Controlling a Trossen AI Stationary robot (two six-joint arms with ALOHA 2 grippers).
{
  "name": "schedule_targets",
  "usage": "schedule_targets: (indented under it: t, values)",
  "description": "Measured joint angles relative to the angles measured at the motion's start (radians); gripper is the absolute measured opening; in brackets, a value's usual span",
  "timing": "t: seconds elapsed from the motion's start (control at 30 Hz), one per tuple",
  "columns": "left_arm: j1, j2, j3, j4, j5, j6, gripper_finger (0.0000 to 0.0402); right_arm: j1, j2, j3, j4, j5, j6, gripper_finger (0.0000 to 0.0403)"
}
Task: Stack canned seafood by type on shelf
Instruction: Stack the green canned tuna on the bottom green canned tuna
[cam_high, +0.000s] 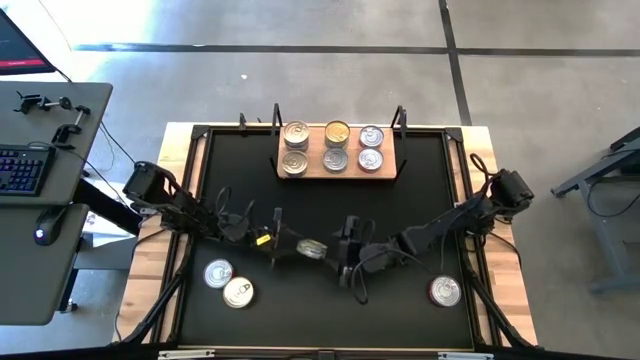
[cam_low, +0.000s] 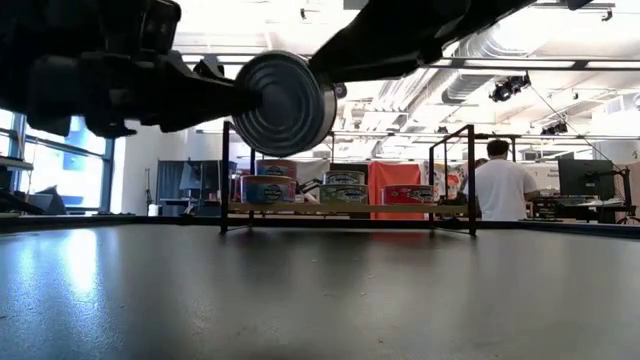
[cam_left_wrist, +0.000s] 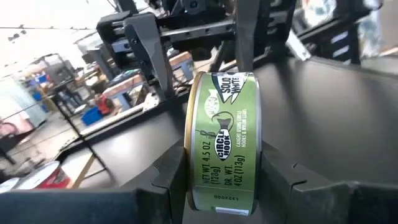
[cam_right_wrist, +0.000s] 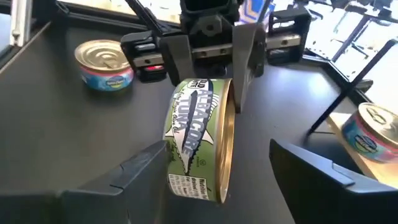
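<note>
The left gripper (cam_high: 300, 247) sat just left of the frame's centre in the high view, clamped on a green-labelled tin (cam_high: 312, 249) that it held on edge above the black mat (cam_high: 330, 205). In the left wrist view that tin (cam_left_wrist: 222, 144) stood upright between the two dark fingers (cam_left_wrist: 169, 177), pinched across its flat faces. The low view showed the same tin (cam_low: 285, 103) in the upper middle of the frame, clear of the table, its round face toward the camera.

The right gripper (cam_high: 343, 252) faced it from just right of centre, its fingers spread wide to either side of the tin (cam_right_wrist: 200, 140) without pressing on it, as the right wrist view showed.

Farther out, two loose tins lay flat in the lower left of the high view: a silver-lidded one (cam_high: 218, 273) and a gold-lidded one (cam_high: 238, 292) touching or nearly touching it. A single tin with a red rim (cam_high: 444, 291) lay in the lower right.

The shelf (cam_high: 338, 172) stood at the top centre of the mat, carrying six tins in three pairs: gold at left (cam_high: 295, 134), gold over silver in the middle (cam_high: 336, 133), bluish at right (cam_high: 371, 137).

A person (cam_low: 499, 183) in a white shirt stood in the room behind, at the right of the low view.
</note>
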Motion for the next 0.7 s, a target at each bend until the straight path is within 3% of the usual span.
schedule_targets:
  t: [0.2,0.5,0.7]
  values:
    - [-0.021,0.0,0.003,-0.013,-0.035,-0.001,0.0122,-0.019,0.0,-0.001,0.006,-0.115,0.001,0.0256]
    - [-0.023,0.0,0.013,-0.018,-0.104,0.021,0.0135,-0.008,-0.003,0.002,-0.016,-0.121,-0.144,0.0248]
    - [-0.042,0.0,0.031,-0.031,-0.111,0.022,0.0135,-0.028,-0.004,0.002,0.017,-0.124,-0.128,0.0248]
